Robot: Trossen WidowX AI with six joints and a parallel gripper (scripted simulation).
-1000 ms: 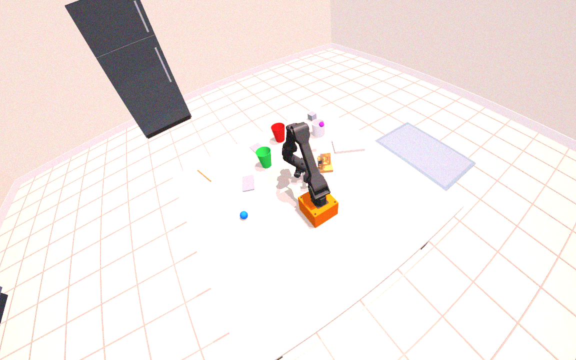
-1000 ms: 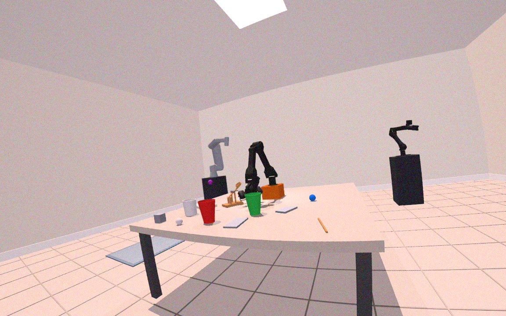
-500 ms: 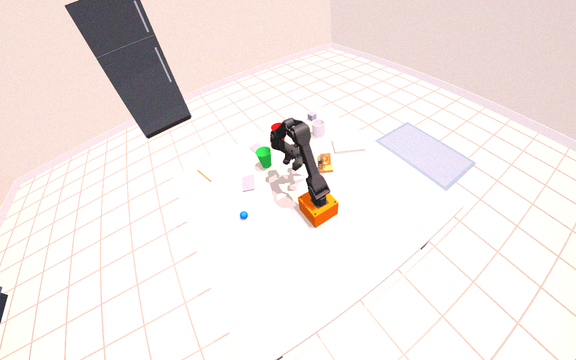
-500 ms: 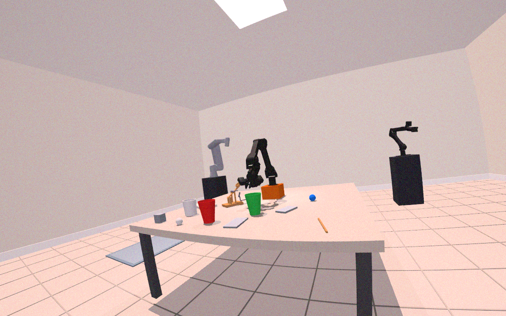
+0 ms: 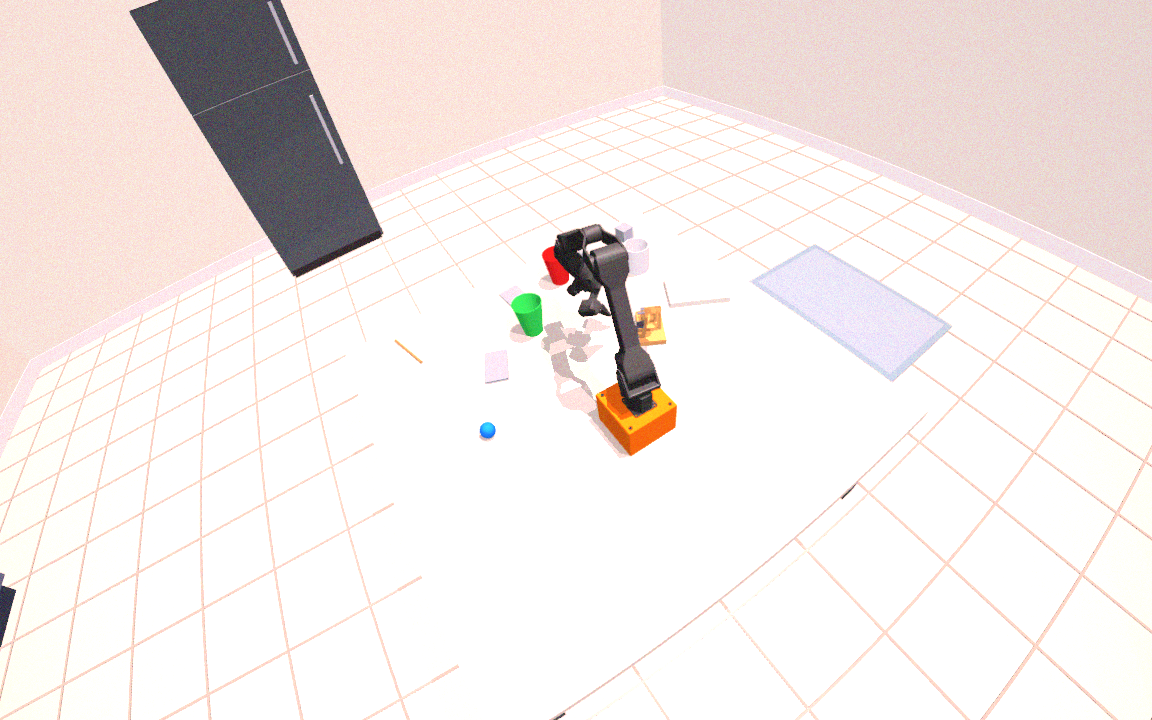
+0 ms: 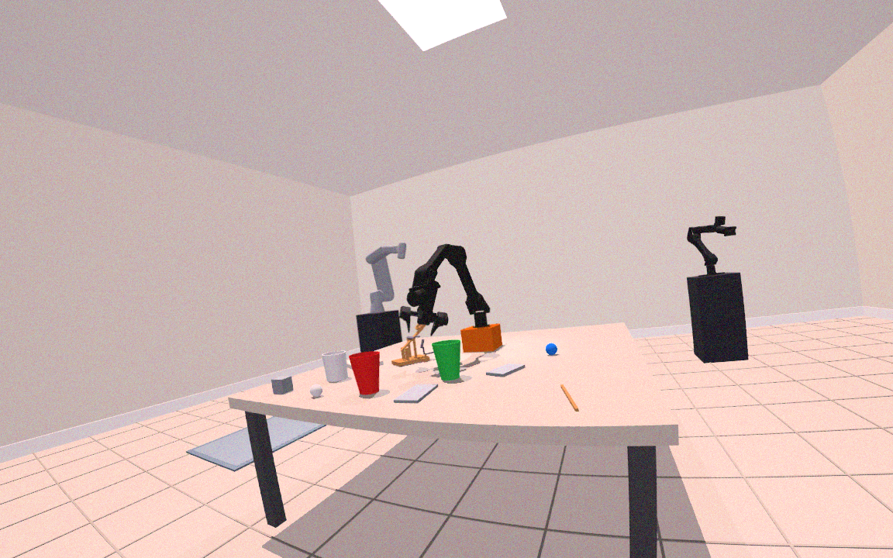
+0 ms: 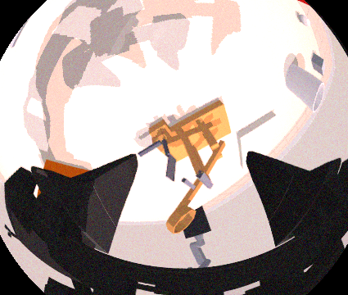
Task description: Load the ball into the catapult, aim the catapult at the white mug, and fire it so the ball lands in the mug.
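Observation:
The orange wooden catapult (image 5: 653,329) (image 6: 409,360) (image 7: 223,119) stands on the table. Its throwing arm is raised, and the cup (image 7: 182,221) at the arm's end is empty. The white mug (image 5: 638,257) (image 6: 333,366) (image 7: 305,83) stands upright, beyond the catapult from the robot base. Its inside is hidden, so I cannot tell whether a ball is in it. My gripper (image 5: 590,302) (image 6: 421,331) (image 7: 193,159) is open wide and empty, above the table close to the catapult. The raised arm shows between the fingers in the wrist view, with no contact visible.
A red cup (image 5: 557,266) (image 6: 365,373), green cup (image 5: 530,315) (image 6: 446,360), grey cube (image 5: 623,231) (image 6: 281,384) and small white ball (image 6: 315,391) (image 7: 303,19) stand around. A blue ball (image 5: 487,430) (image 6: 551,349), a pencil (image 5: 408,351) (image 6: 569,397) and thin slabs (image 5: 496,366) (image 6: 415,393) lie farther off.

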